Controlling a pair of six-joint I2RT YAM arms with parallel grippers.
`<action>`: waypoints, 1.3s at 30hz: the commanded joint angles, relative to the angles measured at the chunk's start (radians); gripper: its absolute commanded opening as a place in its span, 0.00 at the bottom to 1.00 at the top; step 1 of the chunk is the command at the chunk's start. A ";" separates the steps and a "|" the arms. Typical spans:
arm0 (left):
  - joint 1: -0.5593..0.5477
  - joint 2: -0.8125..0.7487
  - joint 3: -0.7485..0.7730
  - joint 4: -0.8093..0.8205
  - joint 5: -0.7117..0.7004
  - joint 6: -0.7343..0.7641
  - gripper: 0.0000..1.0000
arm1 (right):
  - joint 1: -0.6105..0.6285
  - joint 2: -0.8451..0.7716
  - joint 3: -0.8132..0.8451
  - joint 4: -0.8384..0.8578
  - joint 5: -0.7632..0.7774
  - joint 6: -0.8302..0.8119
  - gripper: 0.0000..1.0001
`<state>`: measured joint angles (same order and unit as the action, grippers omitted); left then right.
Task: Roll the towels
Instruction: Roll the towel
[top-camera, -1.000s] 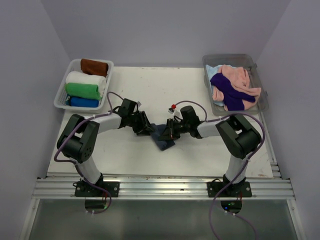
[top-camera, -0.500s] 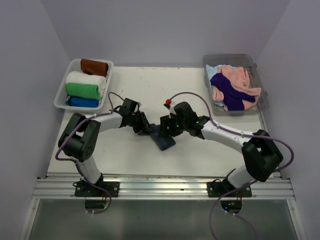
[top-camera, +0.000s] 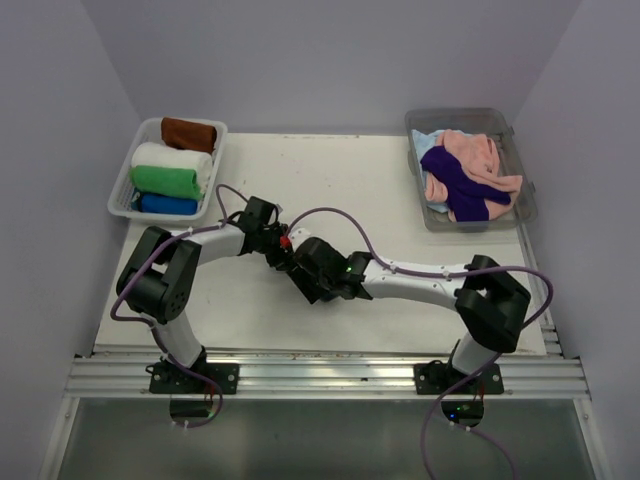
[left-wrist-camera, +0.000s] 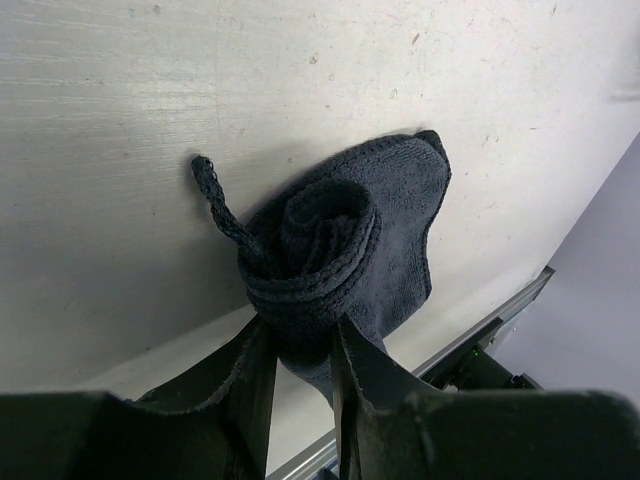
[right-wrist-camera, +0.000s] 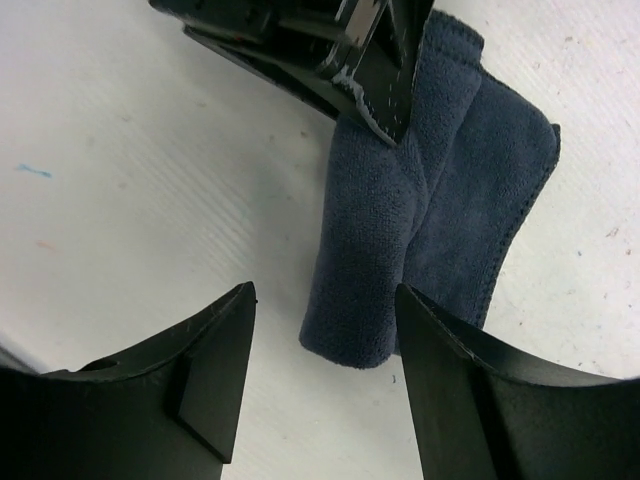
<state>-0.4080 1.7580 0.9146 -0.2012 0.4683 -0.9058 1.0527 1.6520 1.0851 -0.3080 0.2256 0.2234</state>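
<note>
Pinching the roll at mid-table

The left gripper (left-wrist-camera: 300, 342) is clamped tight on one end of the dark blue towel (left-wrist-camera: 340, 230), which lies rolled on the white table (top-camera: 400, 190) near its middle. The right gripper (right-wrist-camera: 322, 300) hangs above it, fingers spread wide, holding nothing.

Dark towel (left-wrist-camera: 365, 225) fuzzy matt cloth; table (left-wrist-camera: 120, 120) scuffed matt white

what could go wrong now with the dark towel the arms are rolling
The left jaws pinch only one end of the navy towel, so the loose roll may unwind or drag. The right jaws hang open over the same towel, close beside the left jaws; closing there risks a collision.
</note>
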 joint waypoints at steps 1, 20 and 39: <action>-0.002 -0.005 0.036 -0.018 -0.011 -0.007 0.29 | 0.024 0.045 0.050 -0.010 0.129 -0.038 0.61; 0.005 -0.044 0.035 -0.040 -0.011 0.001 0.55 | -0.006 0.091 -0.019 0.125 0.089 0.043 0.08; 0.038 -0.065 -0.026 0.023 0.027 0.002 0.59 | -0.312 0.020 -0.362 0.822 -0.730 0.496 0.03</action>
<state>-0.3687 1.6985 0.8898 -0.2230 0.4702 -0.9054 0.7719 1.6806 0.7578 0.2737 -0.3401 0.5716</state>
